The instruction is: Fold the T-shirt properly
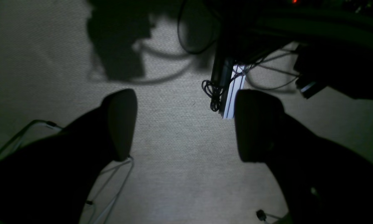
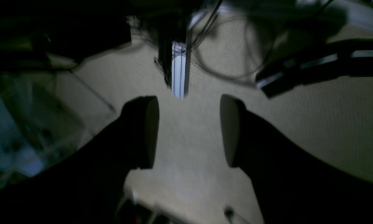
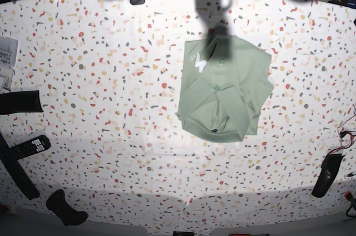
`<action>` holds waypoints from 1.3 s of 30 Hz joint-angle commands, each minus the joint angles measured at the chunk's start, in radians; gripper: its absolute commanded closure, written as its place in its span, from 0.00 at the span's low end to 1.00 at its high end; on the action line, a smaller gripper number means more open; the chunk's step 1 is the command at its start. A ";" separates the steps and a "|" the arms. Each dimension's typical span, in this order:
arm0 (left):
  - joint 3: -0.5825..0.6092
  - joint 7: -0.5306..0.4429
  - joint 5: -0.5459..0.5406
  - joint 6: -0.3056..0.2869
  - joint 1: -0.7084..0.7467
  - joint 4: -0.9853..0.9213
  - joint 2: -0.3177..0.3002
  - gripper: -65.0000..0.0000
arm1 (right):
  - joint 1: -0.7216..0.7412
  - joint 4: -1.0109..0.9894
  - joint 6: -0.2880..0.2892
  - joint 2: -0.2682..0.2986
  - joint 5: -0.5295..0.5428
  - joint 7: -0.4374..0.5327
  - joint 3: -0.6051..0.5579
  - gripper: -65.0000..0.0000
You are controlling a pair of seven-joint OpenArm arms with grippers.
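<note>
- The T-shirt (image 3: 225, 88) lay on the speckled desk (image 3: 100, 80), right of centre in the base view and toward the far side, already gathered into a compact, roughly square bundle with its collar end nearest the front edge and a small white mark on its far-left part.
- The left gripper (image 1: 186, 124) had its jaws spread wide with nothing between them, only pale carpeted floor below.
- The right gripper (image 2: 189, 130) had its jaws partly open and likewise empty; that view was blurred and dim.
- In the base view both arms sat beyond the desk's far edge, well apart from the shirt.
- Risk, as I judged it: the folded flaps looked loose and overlapped unevenly, so a pinch that caught only the top layer could have peeled the bundle open instead of moving it whole.
- Another risk: the shirt's far edge lay near the shadowed back rim of the desk; a push from the front could have slid cloth toward that rim.
- A remote control (image 3: 30, 147) and other dark items lay at the left edge, near the right arm's path, and could have been knocked.
- Cables (image 1: 111, 193) trailed near the left gripper and might have snagged.
- Open room was generous: the wide centre and left of the desk lay bare between the shirt and the clutter.
</note>
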 commanded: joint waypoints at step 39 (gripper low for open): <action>-0.003 -0.187 0.209 0.082 -0.256 -0.244 0.172 0.32 | 0.380 -0.397 -0.358 -0.215 -0.167 0.158 -0.343 0.54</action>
